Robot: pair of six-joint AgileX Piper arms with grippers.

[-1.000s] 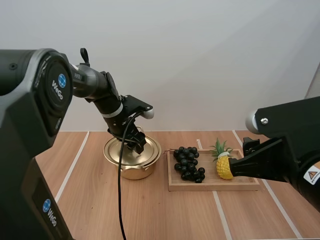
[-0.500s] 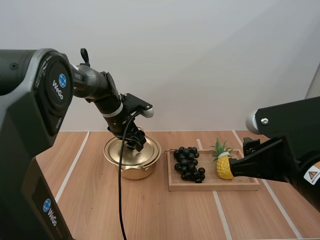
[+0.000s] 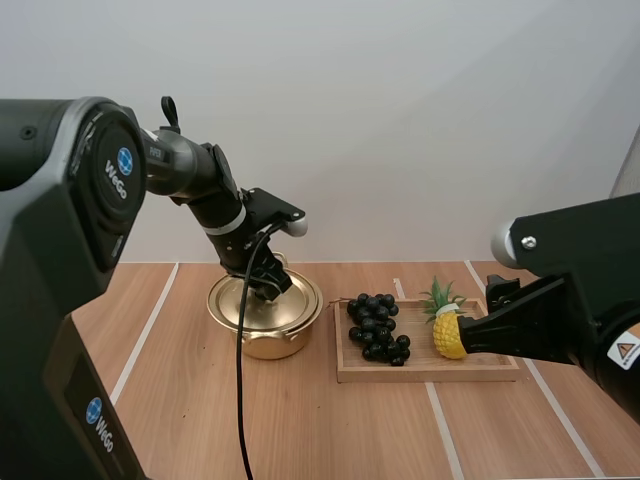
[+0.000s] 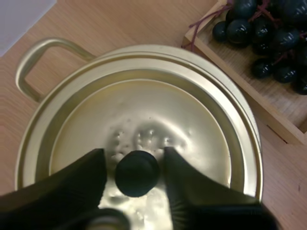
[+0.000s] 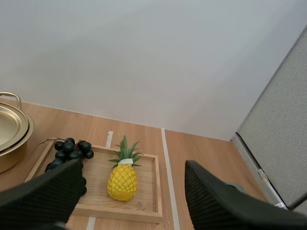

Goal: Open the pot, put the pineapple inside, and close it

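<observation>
Straddling: left jaws spread, with one finger (image 4: 72, 184) on each side of the lid's black knob (image 4: 137, 173) and a thin gap showing on both sides.
Lid (image 4: 192, 124): seated flat on the gold pot (image 3: 262, 328).
Pot: on the desk (image 3: 330, 430), just left of the wooden tray (image 5: 144, 203).
Pineapple (image 5: 122, 181): on the tray, to the right of the grapes (image 5: 67, 149).
Right jaws: spread wide and holding nothing, facing the pineapple without touching it.
</observation>
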